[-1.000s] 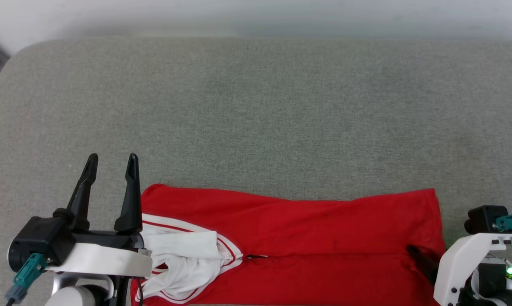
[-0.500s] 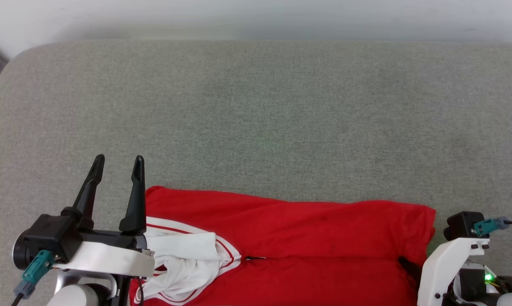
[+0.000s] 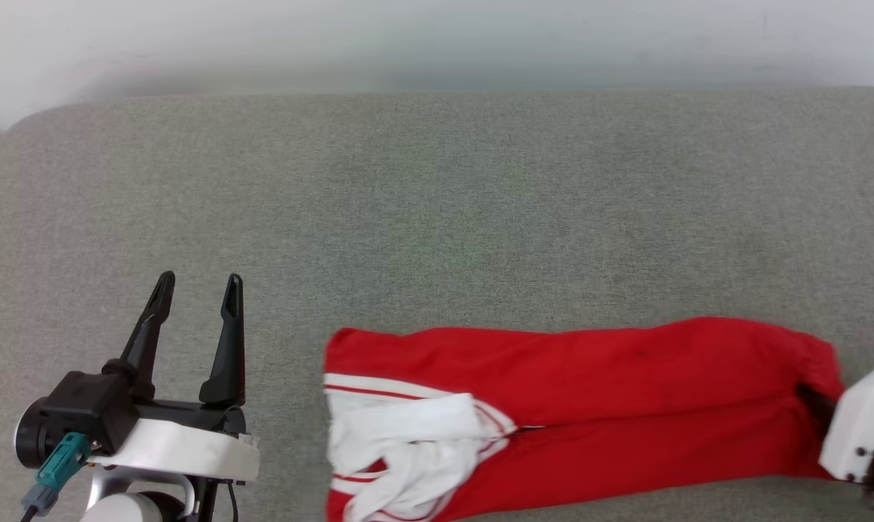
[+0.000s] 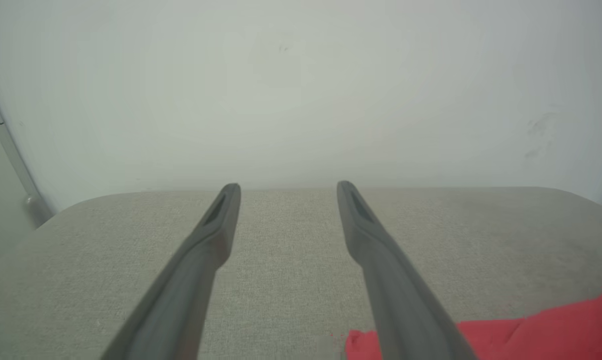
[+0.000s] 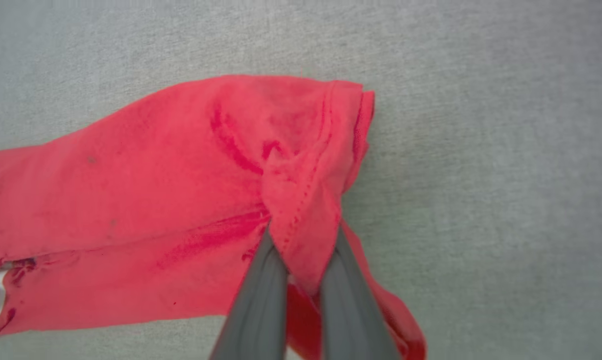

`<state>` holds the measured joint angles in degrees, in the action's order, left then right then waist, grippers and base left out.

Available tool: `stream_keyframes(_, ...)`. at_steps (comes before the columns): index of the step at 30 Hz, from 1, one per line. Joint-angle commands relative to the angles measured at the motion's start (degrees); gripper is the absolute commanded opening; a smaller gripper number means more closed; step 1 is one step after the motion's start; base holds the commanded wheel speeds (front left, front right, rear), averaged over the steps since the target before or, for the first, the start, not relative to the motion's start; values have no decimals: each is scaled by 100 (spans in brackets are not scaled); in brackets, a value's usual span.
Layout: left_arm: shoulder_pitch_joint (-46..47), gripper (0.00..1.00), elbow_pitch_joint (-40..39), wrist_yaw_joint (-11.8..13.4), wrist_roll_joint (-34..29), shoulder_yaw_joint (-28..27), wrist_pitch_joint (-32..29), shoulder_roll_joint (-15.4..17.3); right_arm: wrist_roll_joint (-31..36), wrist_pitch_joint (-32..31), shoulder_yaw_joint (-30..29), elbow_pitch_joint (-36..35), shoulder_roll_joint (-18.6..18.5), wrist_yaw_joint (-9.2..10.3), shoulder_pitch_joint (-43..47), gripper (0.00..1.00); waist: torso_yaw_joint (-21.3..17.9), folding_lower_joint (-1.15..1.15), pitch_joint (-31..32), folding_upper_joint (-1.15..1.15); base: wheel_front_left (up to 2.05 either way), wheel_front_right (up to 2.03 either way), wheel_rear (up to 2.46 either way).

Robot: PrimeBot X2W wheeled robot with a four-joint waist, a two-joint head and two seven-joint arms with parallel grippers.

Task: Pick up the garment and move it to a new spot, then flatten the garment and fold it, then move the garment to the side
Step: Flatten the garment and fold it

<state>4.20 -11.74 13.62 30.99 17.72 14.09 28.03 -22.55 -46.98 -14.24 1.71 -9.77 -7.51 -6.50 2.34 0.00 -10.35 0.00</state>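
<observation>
Garment (image 3: 589, 370): one bright red jersey shirt, grasped by your right end effector (image 5: 303, 235); left end effector (image 3: 199, 283) released.

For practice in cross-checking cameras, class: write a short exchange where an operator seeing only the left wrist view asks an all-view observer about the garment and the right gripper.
Operator: I see a red corner of the garment beside my open left gripper. Is it held?
Observer: Yes, the right gripper is shut on a bunched stitched edge at its other end.
Operator: How does it lie?
Observer: As a long red band on the grey cushion, white sleeve fabric bunched at the end nearer the left gripper.
</observation>
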Motion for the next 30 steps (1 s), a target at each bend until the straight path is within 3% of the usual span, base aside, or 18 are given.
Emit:
stream_keyframes(1,-53,100,-28,23,-7,-2,4,10,85,-41,-216,-31,-56,4,-49,0,-31,0,-1,0,0,0,0)
stream_keyframes(7,-107,100,-54,57,-26,-1,9,32,209,-354,-939,-128,-142,3,24,0,-171,0,5,0,0,0,0)
stream_keyframes(12,-67,100,-77,58,-46,7,6,54,-306,-912,-971,-349,166,2,-66,0,-277,0,4,0,0,0,0)
stream_keyframes(18,-24,100,-54,64,-48,46,6,35,-1535,-1777,-512,-719,579,2,-67,0,-290,0,34,0,0,0,0)
stream_keyframes(23,40,100,-36,39,-53,84,-11,33,-2579,-2168,-63,-662,697,2,-111,0,-178,0,30,0,0,0,0)
stream_keyframes(30,158,100,-28,25,-47,141,-66,34,-3860,-1717,1044,-72,696,2,-393,0,81,0,-53,0,0,0,0)
